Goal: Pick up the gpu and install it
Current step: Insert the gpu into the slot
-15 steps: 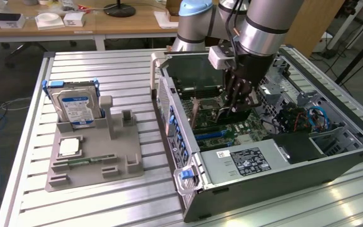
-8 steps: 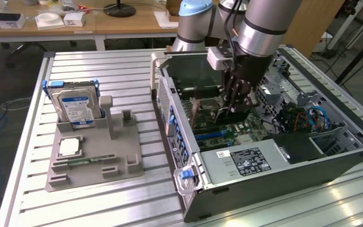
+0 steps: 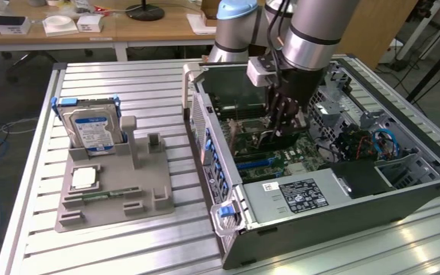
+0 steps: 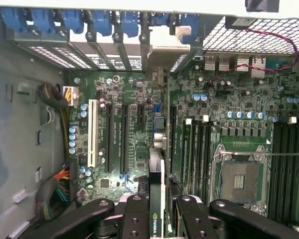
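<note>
My gripper [image 3: 281,133] is down inside the open computer case [image 3: 403,189], over the motherboard [image 3: 289,160]. It is shut on the gpu [image 4: 158,174], which stands on edge between the two black fingers [image 4: 135,214] in the wrist view. The card's edge runs along the board between the long expansion slots [image 4: 123,139] and the memory slots [image 4: 199,149]. Its silver bracket end [image 4: 159,57] points at the case's rear slot wall with blue clips. In the exterior view the gpu [image 3: 262,141] is a dark slab under the fingers, low over the board. Whether it sits in a slot I cannot tell.
On the table at the exterior view's left, a grey holder [image 3: 140,200] carries a silver hard drive [image 3: 91,130] with blue clips, a processor chip [image 3: 85,178] and a narrow memory stick [image 3: 101,195]. Inside the case are an empty processor socket [image 4: 239,180], cables [image 4: 57,179] and a power supply [image 3: 300,195].
</note>
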Robot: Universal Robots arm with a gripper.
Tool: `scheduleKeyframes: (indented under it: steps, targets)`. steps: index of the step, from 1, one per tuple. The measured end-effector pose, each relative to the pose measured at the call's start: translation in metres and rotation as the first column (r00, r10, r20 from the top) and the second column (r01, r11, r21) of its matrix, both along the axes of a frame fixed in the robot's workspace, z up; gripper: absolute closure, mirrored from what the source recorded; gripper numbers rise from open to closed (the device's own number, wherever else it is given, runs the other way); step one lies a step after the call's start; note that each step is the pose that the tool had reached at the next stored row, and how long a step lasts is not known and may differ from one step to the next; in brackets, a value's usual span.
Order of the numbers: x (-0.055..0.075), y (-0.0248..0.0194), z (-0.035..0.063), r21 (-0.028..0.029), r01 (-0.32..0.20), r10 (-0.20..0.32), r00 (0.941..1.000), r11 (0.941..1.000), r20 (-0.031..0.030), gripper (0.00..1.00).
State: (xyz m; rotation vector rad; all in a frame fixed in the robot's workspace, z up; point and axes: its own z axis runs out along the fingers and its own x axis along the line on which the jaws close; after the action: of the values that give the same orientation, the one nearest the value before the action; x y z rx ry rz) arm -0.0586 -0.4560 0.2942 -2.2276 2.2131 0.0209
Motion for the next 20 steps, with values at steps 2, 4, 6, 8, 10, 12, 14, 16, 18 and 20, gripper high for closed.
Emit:
scheduleKeyframes:
  steps: [2, 4, 6, 8, 10, 12, 14, 16, 18, 20]
  targets:
    - [-0.002, 0.0000, -0.0023, -0.0001, 0.000, 0.000, 1.0000, 1.0000, 0.0004, 0.74]
    - [-0.004, 0.0000, -0.0049, 0.0000, 0.000, 0.000, 1.0000, 1.0000, 0.0010, 0.74]
    - [-0.004, 0.0000, -0.0066, -0.0001, 0.000, 0.000, 1.0000, 1.0000, 0.0013, 0.74]
    - [-0.004, 0.0000, -0.0065, -0.0003, 0.000, 0.000, 1.0000, 1.0000, 0.0013, 0.74]
    - [-0.005, 0.0000, -0.0074, 0.0002, 0.000, 0.000, 1.0000, 1.0000, 0.0015, 0.74]
    - [-0.006, 0.0000, -0.0082, -0.0002, 0.000, 0.000, 1.0000, 1.0000, 0.0014, 0.74]
    - [-0.006, 0.0000, -0.0089, -0.0001, 0.000, 0.000, 1.0000, 1.0000, 0.0015, 0.74]
    - [-0.009, 0.0000, -0.0107, -0.0006, 0.000, 0.000, 1.0000, 1.0000, 0.0015, 0.74]
    - [-0.009, 0.0000, -0.0112, -0.0089, 0.000, 0.000, 1.0000, 1.0000, 0.0014, 0.74]
    - [-0.010, -0.0001, -0.0115, -0.0106, 0.000, 0.000, 1.0000, 0.9999, 0.0014, 0.74]
